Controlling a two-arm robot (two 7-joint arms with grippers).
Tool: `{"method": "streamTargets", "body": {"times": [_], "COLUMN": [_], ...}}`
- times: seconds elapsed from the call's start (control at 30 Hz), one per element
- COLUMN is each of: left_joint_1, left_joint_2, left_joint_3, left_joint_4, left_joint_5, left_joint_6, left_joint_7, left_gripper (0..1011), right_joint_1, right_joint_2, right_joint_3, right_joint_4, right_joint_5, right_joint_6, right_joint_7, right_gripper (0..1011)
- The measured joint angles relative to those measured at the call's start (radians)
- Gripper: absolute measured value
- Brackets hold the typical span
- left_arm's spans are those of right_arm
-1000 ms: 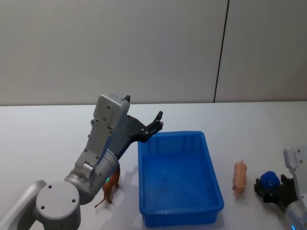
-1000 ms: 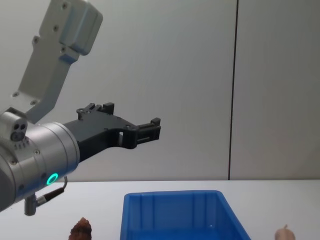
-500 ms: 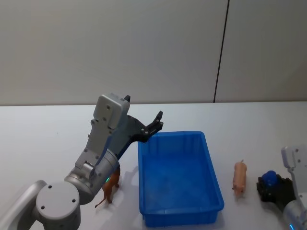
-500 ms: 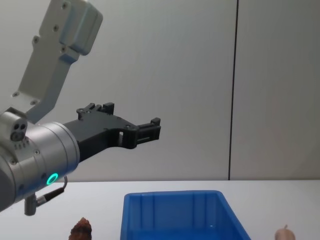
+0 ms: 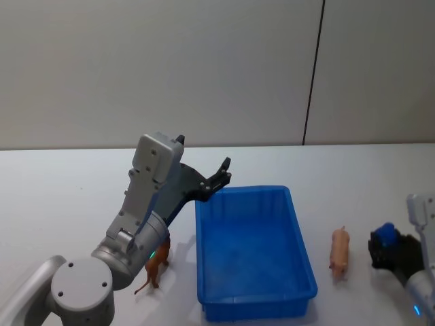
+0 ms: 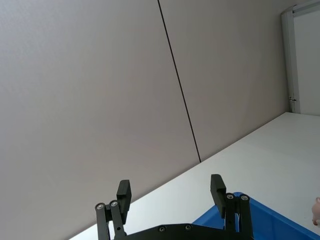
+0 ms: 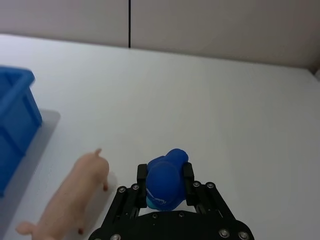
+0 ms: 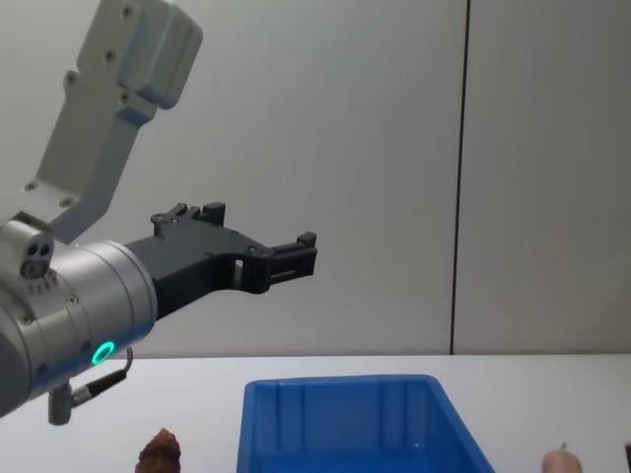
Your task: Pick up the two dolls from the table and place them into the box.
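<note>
Dolls: we log the reddish-brown doll (image 5: 155, 272) standing on the white counter (image 5: 68, 197) at the lower left of the head view, just beside the left wall of the blue box (image 5: 248, 251). The pale pink doll (image 5: 338, 251) lies on the counter at lower right, near the box's right wall; both are outside the box. Left gripper (image 5: 224, 172) hangs above the box's upper-left corner with jaws spread; right gripper (image 7: 165, 172) sits low at the frame's lower right, beside the pink doll, jaws pinching a small blue object (image 5: 386, 234).
</note>
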Motion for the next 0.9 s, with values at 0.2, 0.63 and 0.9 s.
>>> {"method": "streamTargets", "body": {"times": [0.2, 0.63, 0.9], "left_joint_1": [0.0, 0.0, 0.0], "left_joint_2": [0.0, 0.0, 0.0], "left_joint_3": [0.0, 0.0, 0.0], "left_joint_4": [0.0, 0.0, 0.0], "left_joint_5": [0.0, 0.0, 0.0], "left_joint_6": [0.0, 0.0, 0.0], "left_joint_7": [0.0, 0.0, 0.0], "left_gripper": [1005, 1005, 1005], "right_joint_1": [-0.001, 0.022, 0.053], "right_joint_2": [0.001, -0.015, -0.044], "right_joint_3": [0.006, 0.002, -0.018], "right_joint_4": [-0.056, -0.194, -0.249], "right_joint_5": [0.008, 0.053, 0.079], "right_joint_6": [-0.026, -0.008, 0.074], "right_joint_7": [0.011, 0.098, 0.171], "right_gripper": [360, 281, 239]}}
